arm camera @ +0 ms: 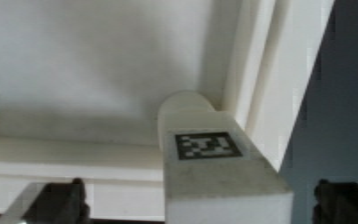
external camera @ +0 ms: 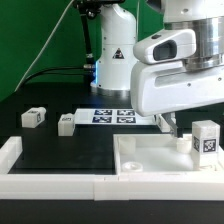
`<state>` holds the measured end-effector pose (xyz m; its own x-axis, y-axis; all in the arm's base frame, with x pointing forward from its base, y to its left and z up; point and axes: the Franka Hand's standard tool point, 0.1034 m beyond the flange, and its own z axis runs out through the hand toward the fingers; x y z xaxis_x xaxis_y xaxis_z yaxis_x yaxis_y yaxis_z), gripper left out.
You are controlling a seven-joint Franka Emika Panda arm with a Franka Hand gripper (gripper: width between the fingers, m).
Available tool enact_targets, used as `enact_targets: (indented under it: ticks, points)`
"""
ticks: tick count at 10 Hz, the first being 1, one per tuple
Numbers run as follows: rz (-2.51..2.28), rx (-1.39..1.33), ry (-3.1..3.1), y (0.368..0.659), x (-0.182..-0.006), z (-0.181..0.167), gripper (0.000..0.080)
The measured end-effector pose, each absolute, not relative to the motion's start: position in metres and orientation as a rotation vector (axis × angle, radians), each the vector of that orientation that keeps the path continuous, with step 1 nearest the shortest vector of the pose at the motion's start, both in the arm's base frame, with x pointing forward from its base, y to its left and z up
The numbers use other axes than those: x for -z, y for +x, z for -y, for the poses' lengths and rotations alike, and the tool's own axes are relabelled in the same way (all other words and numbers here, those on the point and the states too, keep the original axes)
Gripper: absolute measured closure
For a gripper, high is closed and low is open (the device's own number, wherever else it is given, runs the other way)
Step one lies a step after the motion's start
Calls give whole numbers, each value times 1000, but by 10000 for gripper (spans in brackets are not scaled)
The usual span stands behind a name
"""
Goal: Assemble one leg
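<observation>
The small white stubby rectangular plastic leg (external camera: 205, 140) with a black-and-white square tag stands upright at three o'clock in the exterior view, inside the rim of the large white square plastic tray-like part (external camera: 140, 162). The two-finger gripper (arm camera: 202, 200) hangs over it, its dark fingers (arm camera: 60, 200) spread wide to either side, clear of the leg. A second leg (external camera: 33, 117) and a third leg (external camera: 67, 123) lie near nine o'clock on the black table (external camera: 60, 150)

A black tabletop (external camera: 70, 150) is seen across the exterior view, matte and evenly lit. Behind it, at that view's left, the background is filled by a plain green backdrop (external camera: 30, 35).
</observation>
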<state>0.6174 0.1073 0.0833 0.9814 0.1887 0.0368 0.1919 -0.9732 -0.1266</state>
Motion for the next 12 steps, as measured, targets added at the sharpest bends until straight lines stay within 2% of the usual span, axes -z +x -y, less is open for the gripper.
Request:
enact_targets:
  ticks: [1,2,3,5,8,12]
  points:
    - [288,37,-2998,617,-83,-107,411]
    - [289,37,-2998,617,-83,-107,411]
    - [287,37,-2997,617,-83,-107,508]
    - [233,34,-3000,617,-83,-107,508]
    - [-124,8,-2997,617,-83,-110,508]
    - [-849,-45,-2854,616,-83,-114,508]
